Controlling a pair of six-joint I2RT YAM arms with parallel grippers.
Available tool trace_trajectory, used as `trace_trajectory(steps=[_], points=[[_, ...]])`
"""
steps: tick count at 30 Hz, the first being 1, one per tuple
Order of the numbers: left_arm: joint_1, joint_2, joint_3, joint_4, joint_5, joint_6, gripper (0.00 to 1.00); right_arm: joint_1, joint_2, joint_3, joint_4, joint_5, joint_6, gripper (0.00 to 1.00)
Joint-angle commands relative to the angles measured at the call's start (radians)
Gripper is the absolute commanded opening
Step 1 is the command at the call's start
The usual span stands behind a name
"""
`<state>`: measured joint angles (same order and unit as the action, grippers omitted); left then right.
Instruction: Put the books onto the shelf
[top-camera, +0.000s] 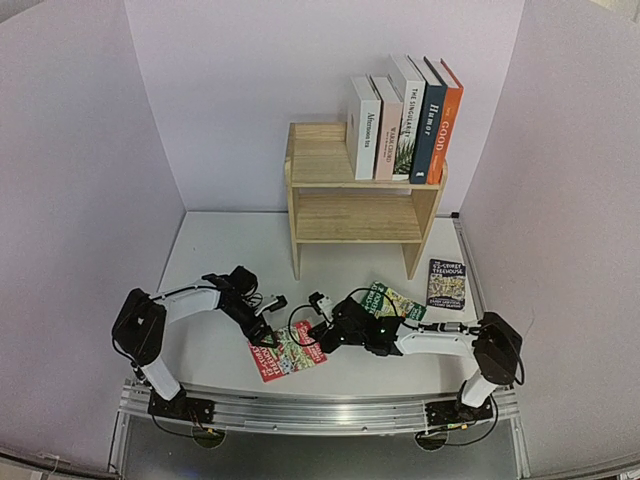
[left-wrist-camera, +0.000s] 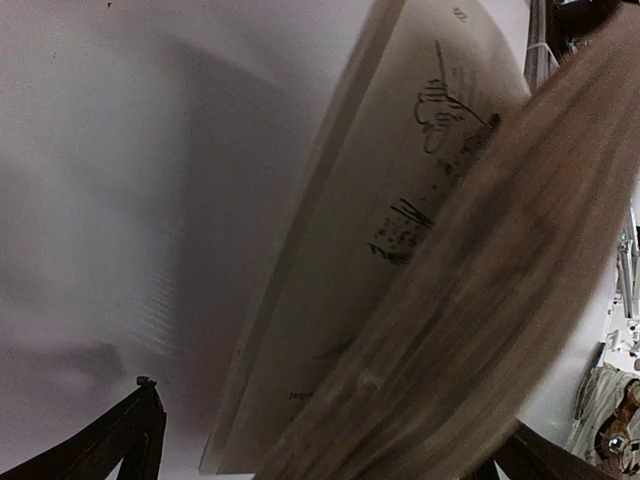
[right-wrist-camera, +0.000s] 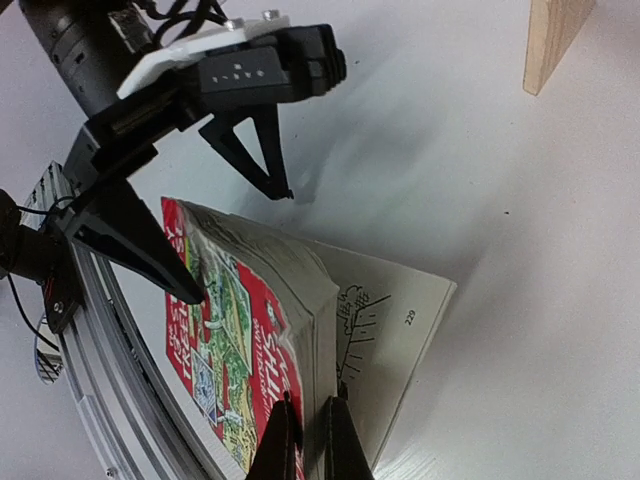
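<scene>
The top camera looks down from high behind the near edge of the table and takes in all of it, as far as the shelf at the back. Both wrist cameras sit close to the open book, on opposite sides of it. The left one is nearest and blurred.

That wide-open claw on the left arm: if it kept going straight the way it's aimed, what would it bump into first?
Most likely the red paperback. The left gripper points down at its raised cover side, with one fingertip right at the cover. How much gap remains is hard to judge.
</scene>
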<state>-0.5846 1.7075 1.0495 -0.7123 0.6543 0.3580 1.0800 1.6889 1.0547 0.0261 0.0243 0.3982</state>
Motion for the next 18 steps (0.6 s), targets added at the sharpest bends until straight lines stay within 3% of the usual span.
trace_trajectory(steps=[1, 3, 5, 8, 13, 17, 18], points=[[-0.023, 0.043, 0.061, 0.065, 0.09, 0.007, 1.0, 0.004, -0.053, -0.003, 0.097, 0.007, -0.033, 0.0], [-0.042, 0.049, 0.057, 0.055, 0.11, 0.036, 0.95, 0.003, -0.064, -0.006, 0.113, 0.02, -0.042, 0.0], [-0.048, 0.05, 0.055, 0.036, 0.151, 0.05, 0.82, 0.003, -0.074, -0.012, 0.124, 0.037, -0.056, 0.0], [-0.049, 0.044, 0.069, -0.011, 0.217, 0.077, 0.54, 0.002, -0.081, -0.02, 0.132, 0.051, -0.066, 0.0], [-0.049, 0.042, 0.116, -0.085, 0.212, 0.091, 0.04, -0.01, -0.08, -0.026, 0.139, 0.058, -0.048, 0.0], [-0.048, 0.041, 0.176, -0.183, 0.181, 0.083, 0.0, -0.013, -0.099, -0.027, 0.114, 0.181, 0.021, 0.0], [-0.047, 0.034, 0.186, -0.197, 0.166, 0.071, 0.0, -0.014, -0.113, -0.035, 0.103, 0.226, 0.05, 0.05]])
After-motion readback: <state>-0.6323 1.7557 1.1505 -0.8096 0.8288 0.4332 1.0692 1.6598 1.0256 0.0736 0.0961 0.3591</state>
